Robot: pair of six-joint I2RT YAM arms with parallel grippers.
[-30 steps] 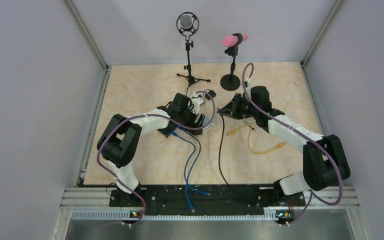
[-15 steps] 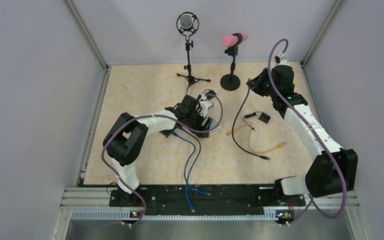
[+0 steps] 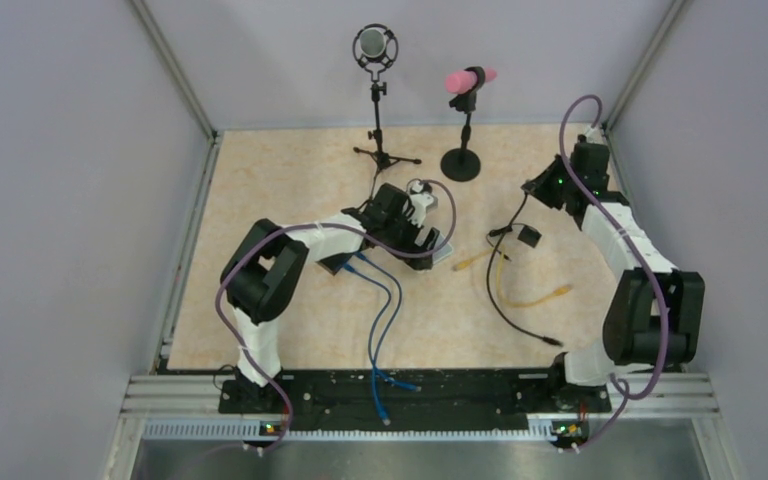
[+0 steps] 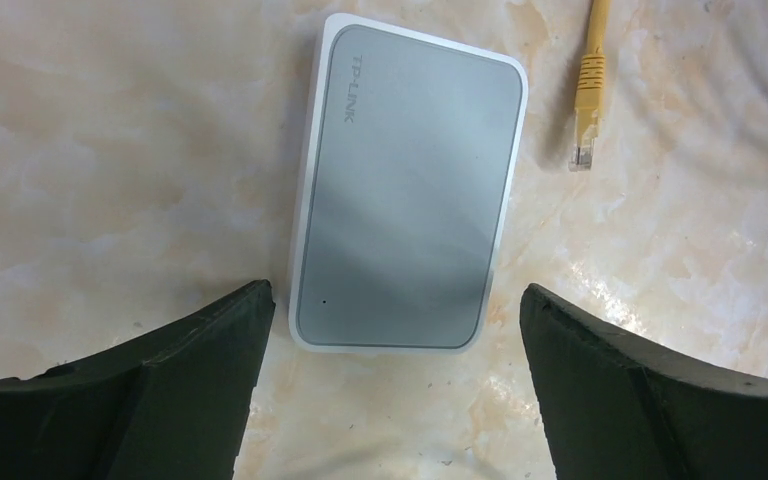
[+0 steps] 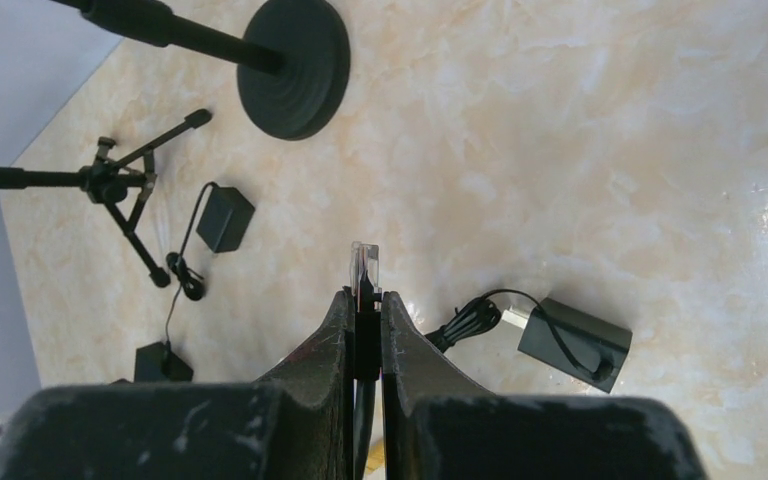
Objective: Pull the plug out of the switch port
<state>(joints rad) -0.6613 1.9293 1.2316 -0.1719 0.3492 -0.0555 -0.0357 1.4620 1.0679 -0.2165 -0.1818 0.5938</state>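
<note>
The grey-and-white TP-LINK switch [image 4: 405, 190] lies flat on the table. My left gripper [image 4: 395, 293] is open just above its near end, one finger on each side and touching nothing. In the top view the left gripper [image 3: 410, 228] covers most of the switch [image 3: 442, 252]. My right gripper [image 5: 365, 300] is shut on the clear-tipped plug [image 5: 364, 265] of a black cable. It holds the plug in the air at the back right [image 3: 538, 190], well away from the switch. The black cable [image 3: 500, 300] trails down across the table.
A yellow cable [image 3: 535, 298] lies right of the switch, with its plug [image 4: 585, 140] beside it. Blue cables [image 3: 385, 300] run toward the near edge. A black adapter [image 5: 573, 342] lies below the right gripper. A tripod microphone stand [image 3: 375, 100] and a pink microphone stand [image 3: 468, 110] are at the back.
My right gripper has carried the black cable's plug from beside the switch to the back right, and the cable has swung after it. My left gripper has shifted slightly right over the switch.
</note>
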